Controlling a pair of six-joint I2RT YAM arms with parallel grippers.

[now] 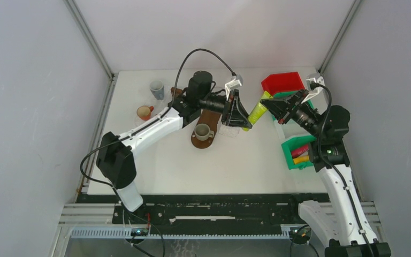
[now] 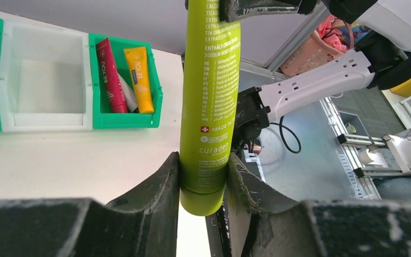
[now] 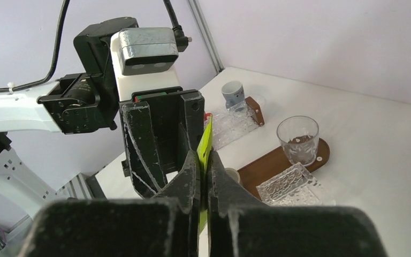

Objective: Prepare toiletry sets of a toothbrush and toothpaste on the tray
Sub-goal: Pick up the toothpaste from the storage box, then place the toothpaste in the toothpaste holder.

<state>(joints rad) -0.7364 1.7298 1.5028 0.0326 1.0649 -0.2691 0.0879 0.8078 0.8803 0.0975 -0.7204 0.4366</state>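
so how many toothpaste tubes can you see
4: lime tube between left tool and right tool; red tube, whitish tube and orange tube in the green bin. More may hide there.

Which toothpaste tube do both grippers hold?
The lime green tube, held by left gripper and right gripper; the red tube and orange tube lie in the green bin.
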